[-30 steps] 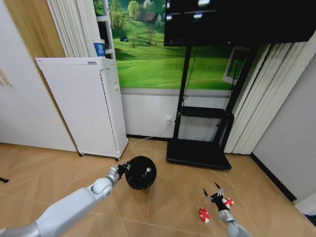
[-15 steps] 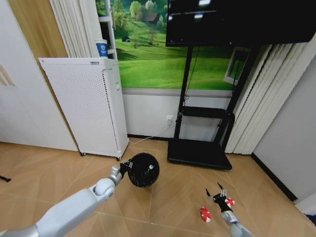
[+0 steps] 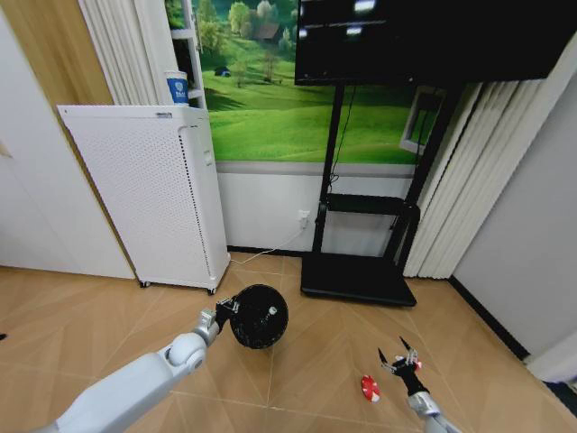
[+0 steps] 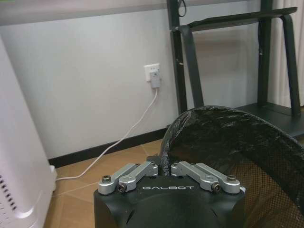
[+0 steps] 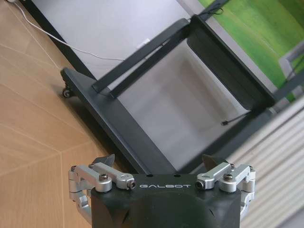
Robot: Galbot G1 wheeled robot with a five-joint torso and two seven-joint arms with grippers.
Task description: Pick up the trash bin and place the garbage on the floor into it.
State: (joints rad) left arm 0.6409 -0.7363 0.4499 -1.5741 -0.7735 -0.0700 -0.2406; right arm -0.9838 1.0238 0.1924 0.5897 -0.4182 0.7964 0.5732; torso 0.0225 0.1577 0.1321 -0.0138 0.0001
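The trash bin, black, round and mesh-sided, hangs tilted above the wooden floor. My left gripper is shut on its rim. In the left wrist view the fingers of the left gripper pinch the bin's lined edge. My right gripper is low at the front right, open and holding nothing, as the right wrist view confirms. One piece of garbage, a red-and-white wrapper, lies on the floor just left of it. A second red bit peeks out beside the fingers.
A tall white perforated appliance stands against the left wall, with a cable running to a wall socket. The black TV stand's base sits behind the right gripper. Curtains and a grey wall close off the right side.
The whole picture has shifted a little, so the camera moved. The left gripper still holds the bin off the floor. The right gripper stays open by the wrappers.
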